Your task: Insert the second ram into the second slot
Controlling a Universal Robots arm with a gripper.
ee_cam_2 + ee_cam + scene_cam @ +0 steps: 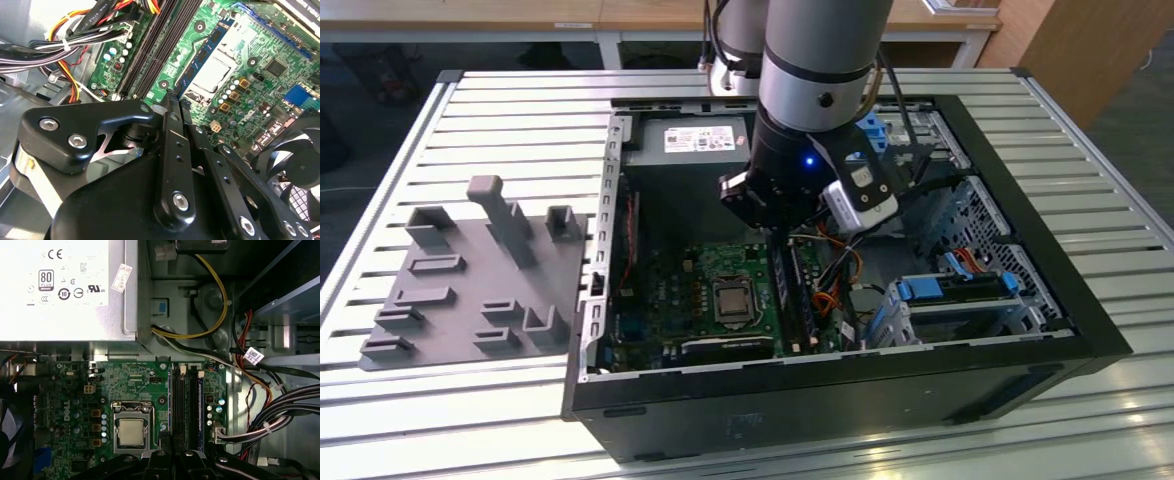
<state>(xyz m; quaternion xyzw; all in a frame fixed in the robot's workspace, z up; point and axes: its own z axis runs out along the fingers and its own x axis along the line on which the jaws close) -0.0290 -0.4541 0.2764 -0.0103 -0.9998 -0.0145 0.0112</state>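
My gripper [778,236] hangs inside the open computer case [1067,330], low over the green motherboard [720,262]. In the second wrist view the gripper [172,98] has its two black fingers [170,150] pressed together, with the end of a blue ram module between their tips. The tips sit just short of the row of black memory slots [150,50], on the CPU socket [131,430] side. In the first wrist view a thin blue strip [200,410] stands edge-on in the slot [186,405] farthest from the socket. It is not the second ram.
A silver power supply [65,290] lies beyond the board. Bundled cables [260,420] run beside the slots, and a fan [300,165] sits close to the fingers. Blue drive latches [947,290] are at the exterior view's right. A grey holder fixture [474,290] stands outside the case.
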